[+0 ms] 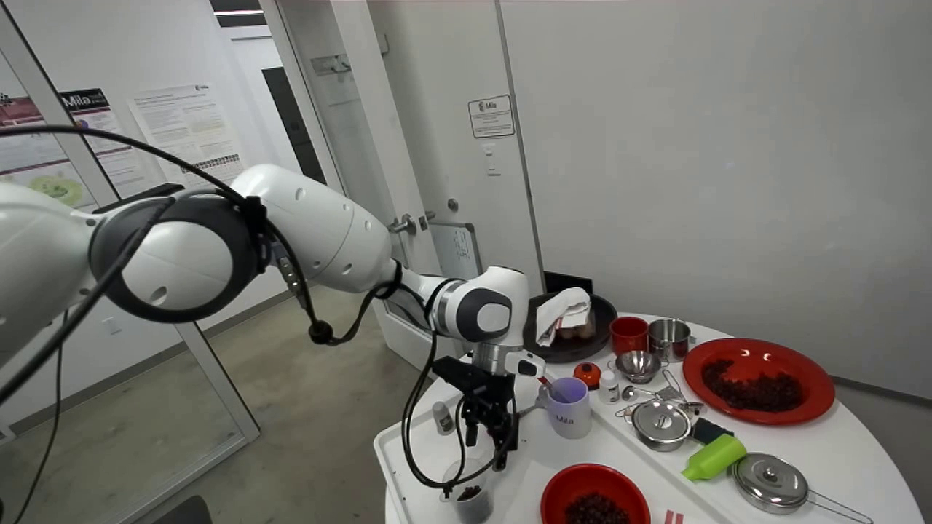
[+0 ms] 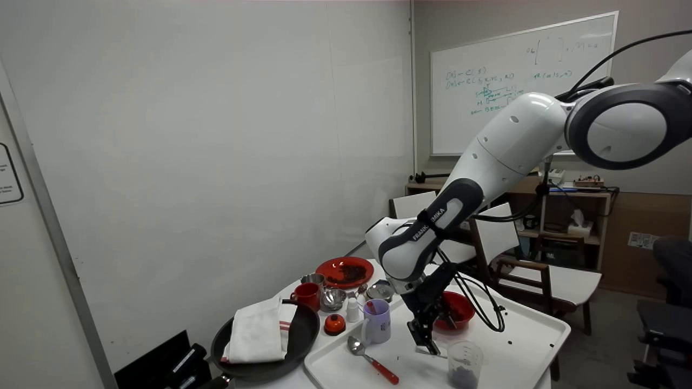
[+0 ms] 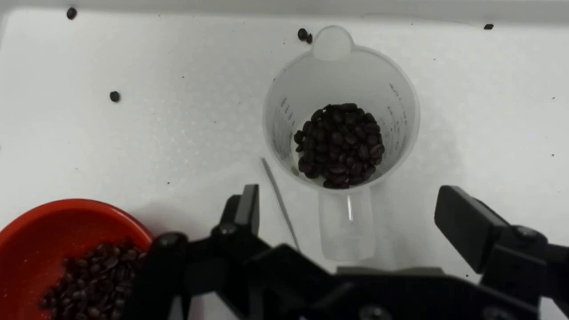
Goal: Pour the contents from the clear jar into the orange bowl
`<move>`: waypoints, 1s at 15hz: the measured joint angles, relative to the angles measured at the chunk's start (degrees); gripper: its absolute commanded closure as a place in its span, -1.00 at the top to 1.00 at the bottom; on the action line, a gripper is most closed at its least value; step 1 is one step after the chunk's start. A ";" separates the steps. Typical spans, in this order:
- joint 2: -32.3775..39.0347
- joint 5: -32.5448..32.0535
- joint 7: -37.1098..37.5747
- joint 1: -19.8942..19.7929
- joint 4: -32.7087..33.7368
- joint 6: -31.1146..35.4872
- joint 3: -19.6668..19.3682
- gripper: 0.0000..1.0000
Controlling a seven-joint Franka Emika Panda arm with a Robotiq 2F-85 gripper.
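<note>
Jar (image 3: pixel 344 80) of dark beans (image 3: pixel 340 144) upright on a white tray (image 3: pixel 200 133), pincer (image 3: pixel 349 206) released, jaws wide apart, the jar's handle (image 3: pixel 346 235) between them in the wrist view, orange bowl (image 3: pixel 84 224) of beans nearby

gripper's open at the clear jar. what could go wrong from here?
In the wrist view the handle of the clear jar shows between the open fingers of the gripper; an off-centre grip might twist it and spill the beans.
The orange bowl is partly hidden by the gripper there, so a finger could bump it.
Stray beans dot the tray; a fast tilt may scatter more.
</note>
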 measured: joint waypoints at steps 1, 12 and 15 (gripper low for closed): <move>0.00 -0.06 0.00 0.20 -0.33 0.83 0.00 1.00; 0.01 -0.13 -0.03 1.07 -2.55 5.10 -0.07 -0.86; 0.00 -0.13 -0.03 1.06 -2.74 5.17 -0.17 -0.78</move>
